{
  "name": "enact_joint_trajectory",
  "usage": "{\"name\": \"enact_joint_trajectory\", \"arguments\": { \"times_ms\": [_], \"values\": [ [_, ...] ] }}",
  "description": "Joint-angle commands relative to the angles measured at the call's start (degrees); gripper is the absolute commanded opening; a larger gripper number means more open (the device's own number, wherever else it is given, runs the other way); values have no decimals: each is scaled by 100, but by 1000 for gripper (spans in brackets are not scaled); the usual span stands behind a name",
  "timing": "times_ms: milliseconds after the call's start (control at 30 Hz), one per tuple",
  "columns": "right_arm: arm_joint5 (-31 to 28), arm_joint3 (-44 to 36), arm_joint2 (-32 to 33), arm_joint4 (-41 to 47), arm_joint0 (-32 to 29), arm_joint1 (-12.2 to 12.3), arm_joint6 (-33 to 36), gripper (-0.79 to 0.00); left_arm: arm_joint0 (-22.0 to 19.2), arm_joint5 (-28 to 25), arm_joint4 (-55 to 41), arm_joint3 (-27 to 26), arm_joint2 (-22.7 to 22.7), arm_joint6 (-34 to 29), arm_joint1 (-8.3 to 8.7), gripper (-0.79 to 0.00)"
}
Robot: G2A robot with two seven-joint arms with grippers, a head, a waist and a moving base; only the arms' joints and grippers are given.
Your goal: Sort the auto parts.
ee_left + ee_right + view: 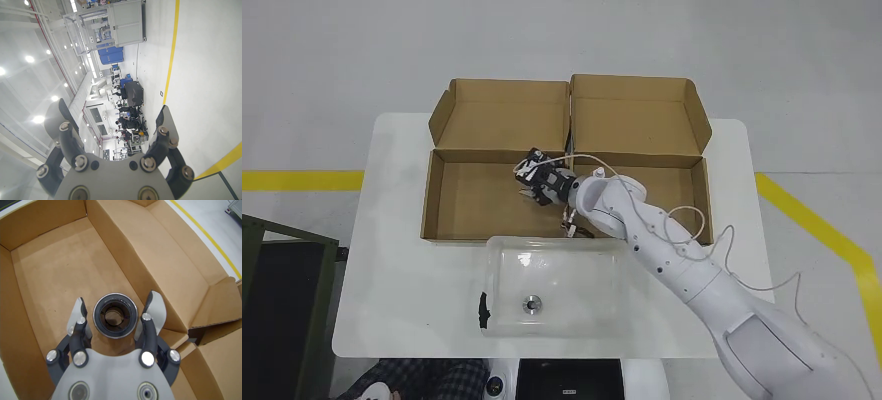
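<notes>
We judge the drop-off nearly done: the right gripper (116,297) hangs with jaws released, clear of the black steel-rimmed ring bearing (115,315) between them, apparently on the floor of the brown cardboard box (472,200) mid-frame in the top view; next calls for a straight lift out.

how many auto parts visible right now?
3. A ring-shaped bearing on the cardboard box floor between the right gripper's open fingers; a small round metal part in the clear bin; a black part at that bin's left edge. The arm may hide more.
</notes>
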Motion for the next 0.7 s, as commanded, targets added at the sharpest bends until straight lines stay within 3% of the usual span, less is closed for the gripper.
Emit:
{"name": "enact_joint_trajectory", "arguments": {
  "times_ms": [0, 667],
  "values": [
    [-39, -150, 77, -49, -54, 25, -14, 0, 0, 0, 0, 0, 0, 0, 0, 0],
    [-1045, -2963, 916, -560, -1300, 455, 827, 0, 0, 0, 0, 0, 0, 0, 0, 0]
  ]
}}
